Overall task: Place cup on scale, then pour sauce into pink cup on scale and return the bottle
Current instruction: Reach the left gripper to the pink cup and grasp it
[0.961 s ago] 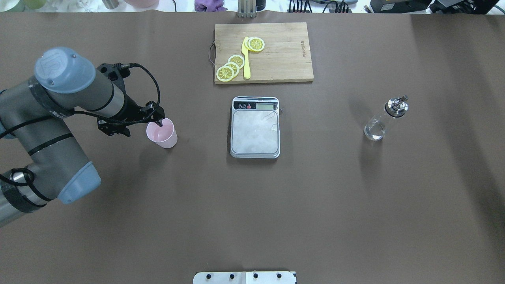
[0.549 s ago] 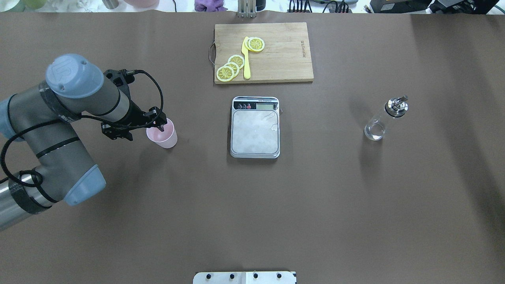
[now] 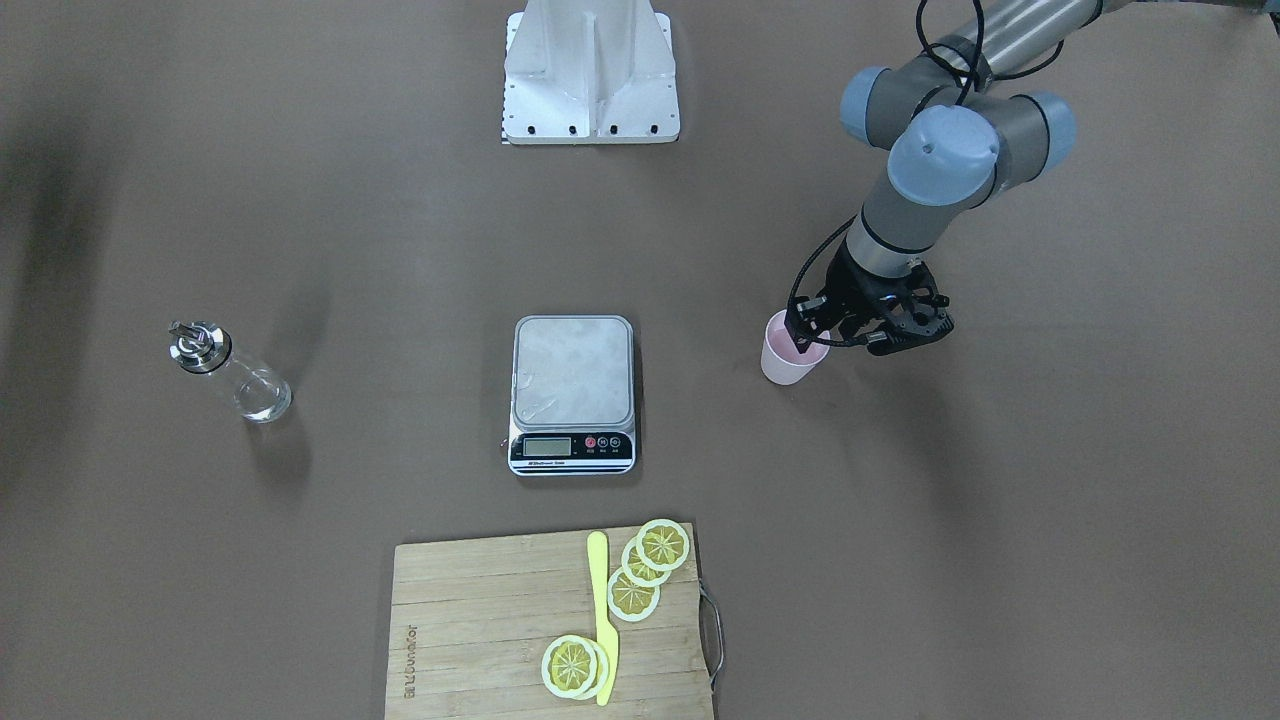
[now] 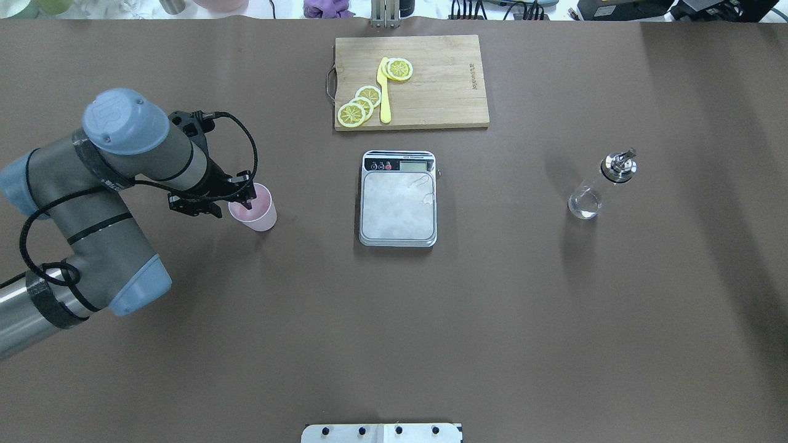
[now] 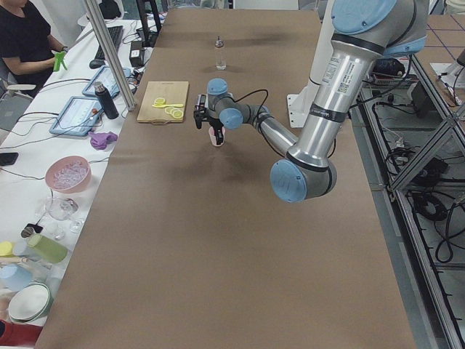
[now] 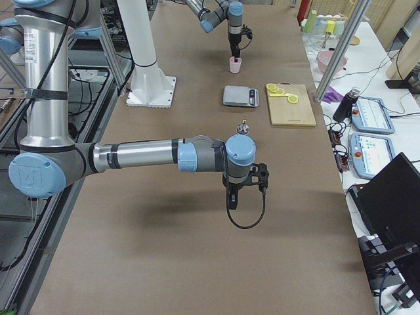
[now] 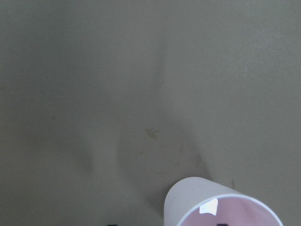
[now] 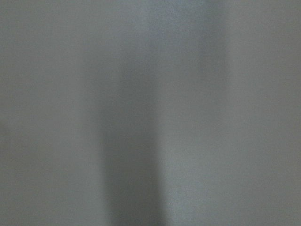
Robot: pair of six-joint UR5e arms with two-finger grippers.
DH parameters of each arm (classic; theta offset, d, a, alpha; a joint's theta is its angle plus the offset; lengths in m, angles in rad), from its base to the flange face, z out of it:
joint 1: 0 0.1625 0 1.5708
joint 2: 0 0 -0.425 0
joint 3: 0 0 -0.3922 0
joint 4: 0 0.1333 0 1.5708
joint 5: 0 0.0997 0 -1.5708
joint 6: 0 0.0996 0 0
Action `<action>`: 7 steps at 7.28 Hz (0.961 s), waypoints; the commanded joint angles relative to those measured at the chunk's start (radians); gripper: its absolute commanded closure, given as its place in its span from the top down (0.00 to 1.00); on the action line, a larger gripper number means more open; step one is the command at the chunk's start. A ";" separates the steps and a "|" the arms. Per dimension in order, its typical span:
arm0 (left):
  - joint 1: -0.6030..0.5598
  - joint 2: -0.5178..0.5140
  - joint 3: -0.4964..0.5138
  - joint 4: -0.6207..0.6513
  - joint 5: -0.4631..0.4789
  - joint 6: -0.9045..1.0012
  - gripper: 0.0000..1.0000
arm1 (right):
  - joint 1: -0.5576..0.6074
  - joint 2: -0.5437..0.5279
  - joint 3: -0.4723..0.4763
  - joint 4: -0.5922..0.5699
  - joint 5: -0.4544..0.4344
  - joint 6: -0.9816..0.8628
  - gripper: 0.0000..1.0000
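Note:
The pale pink cup (image 4: 257, 214) stands upright on the brown table, left of the scale (image 4: 398, 209), whose platform is bare. My left gripper (image 4: 244, 198) is open at the cup's near-left rim, one finger inside the cup and one outside. The wrist view shows the cup's mouth (image 7: 221, 202) at its bottom edge. The clear glass bottle (image 4: 588, 197) with a metal spout stands far to the right. My right gripper (image 6: 231, 200) shows only in the exterior right view, high over bare table; I cannot tell if it is open or shut.
A wooden cutting board (image 4: 443, 86) with lemon slices and a yellow knife (image 4: 385, 92) lies behind the scale. The robot's base plate (image 4: 381, 432) is at the table's near edge.
My left arm has come down, and the gripper has settled over the cup's left rim. The cup, scale and bottle have not moved.

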 commanded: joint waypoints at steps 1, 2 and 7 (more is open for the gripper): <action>0.000 -0.001 -0.002 -0.003 -0.010 0.001 0.00 | 0.000 0.000 0.001 0.000 0.001 0.000 1.00; 0.000 -0.001 -0.010 -0.003 -0.015 0.001 0.00 | 0.000 0.000 0.001 0.000 0.001 0.000 1.00; -0.100 -0.204 -0.102 0.300 -0.160 -0.002 0.00 | 0.000 0.000 0.001 0.001 0.000 0.000 1.00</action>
